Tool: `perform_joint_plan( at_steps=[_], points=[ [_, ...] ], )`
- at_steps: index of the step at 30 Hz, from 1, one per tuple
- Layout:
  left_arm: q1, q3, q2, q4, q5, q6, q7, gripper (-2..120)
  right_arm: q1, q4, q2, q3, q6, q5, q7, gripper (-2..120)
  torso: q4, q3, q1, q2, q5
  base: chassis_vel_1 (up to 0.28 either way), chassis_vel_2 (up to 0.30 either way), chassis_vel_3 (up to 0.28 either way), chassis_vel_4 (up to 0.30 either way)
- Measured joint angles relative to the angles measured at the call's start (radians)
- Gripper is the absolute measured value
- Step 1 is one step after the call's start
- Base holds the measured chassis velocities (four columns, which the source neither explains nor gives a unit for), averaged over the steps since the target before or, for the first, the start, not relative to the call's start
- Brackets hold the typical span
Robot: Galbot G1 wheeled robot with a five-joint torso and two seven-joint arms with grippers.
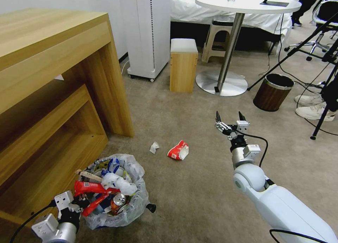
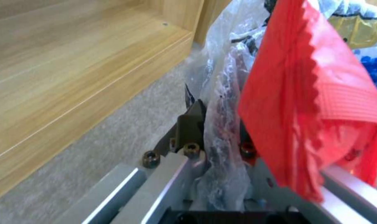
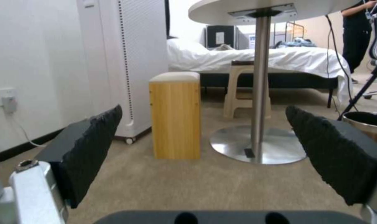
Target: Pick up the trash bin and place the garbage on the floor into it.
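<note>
My left claw is clamped on the bag-lined rim of the trash bin, which sits on the floor beside the wooden shelf unit, full of litter. Further right, a crumpled paper and red-white wrapper lie on the carpet. My right claw hovers above the floor, fingers spread apart, empty.

A small round bag-lined trash bin, heaped with litter, is gripped at its rim by the left gripper; a red-white wrapper and crumpled paper are seen on beige carpet beyond it
</note>
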Motion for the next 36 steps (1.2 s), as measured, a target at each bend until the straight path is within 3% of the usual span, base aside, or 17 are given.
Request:
perform_joint_plan(
  at_steps=[11, 23, 36],
  points=[
    [-0.002, -0.023, 0.048, -0.006, -0.038, 0.033, 0.012, 1, 0.004, -0.006, -0.001, -0.005, 0.006, -0.001, -0.005, 100, 0.0, 0.0, 0.0, 0.0, 0.0, -0.124, 0.123, 0.117, -0.123],
    [0.043, -0.047, 0.131, -0.02, -0.054, 0.035, 0.118, 1, 0.019, -0.027, 0.004, -0.013, 0.018, -0.001, -0.018, 100, 0.0, 0.0, 0.0, 0.0, 0.0003, -0.122, 0.123, 0.129, -0.125],
    [0.012, -0.044, 0.125, 0.009, -0.065, 0.038, 0.079, 1, 0.041, -0.05, 0.024, -0.047, 0.041, -0.025, -0.012, 100, 0.0, 0.0, 0.0, 0.0, 0.0002, -0.095, 0.096, 0.09, -0.098]
  ],
)
